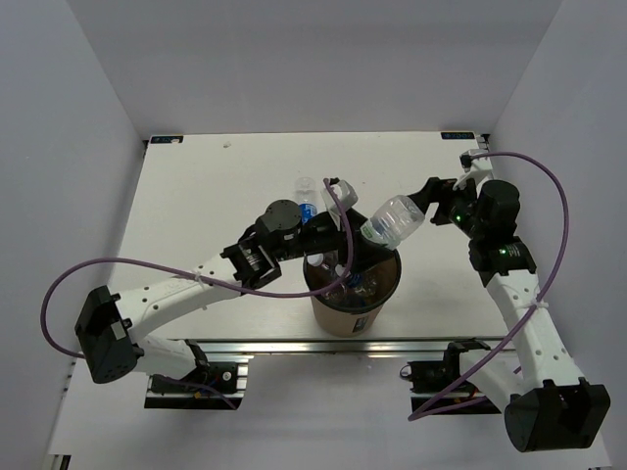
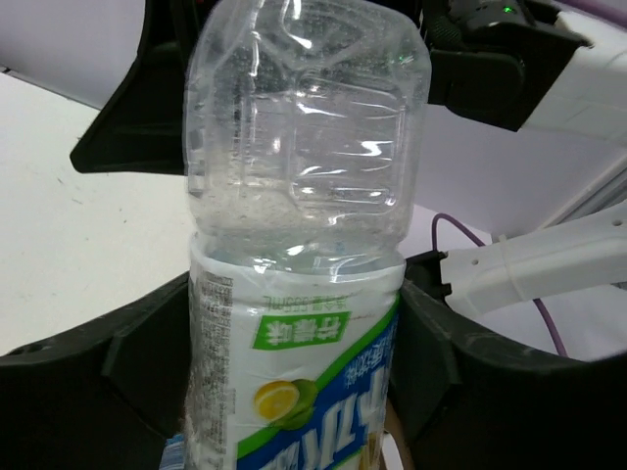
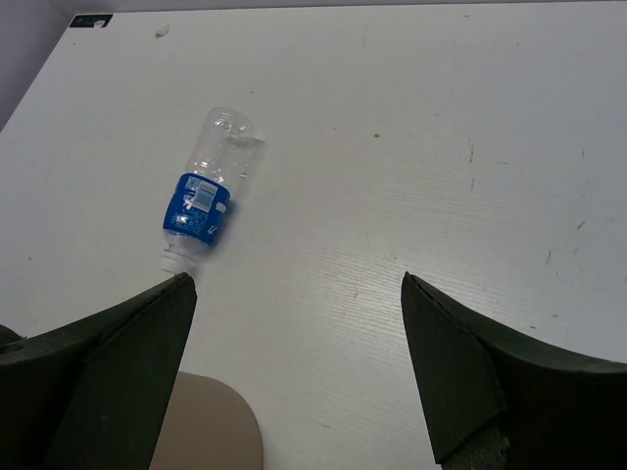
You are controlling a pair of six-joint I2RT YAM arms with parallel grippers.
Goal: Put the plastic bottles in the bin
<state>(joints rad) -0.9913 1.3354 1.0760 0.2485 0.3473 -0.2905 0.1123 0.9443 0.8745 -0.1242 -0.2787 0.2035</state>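
My left gripper is opening around a clear plastic bottle tilted over the mouth of the brown bin, base up and to the right. In the left wrist view this bottle, with a white, green and blue label, sits between the fingers. Bottles lie inside the bin. Another bottle with a blue label lies on the table behind the bin; it also shows in the right wrist view. My right gripper is open and empty just right of the tilted bottle's base, above bare table.
The bin's rim shows at the lower left of the right wrist view. The white table is walled at left, back and right. Purple cables loop from both arms.
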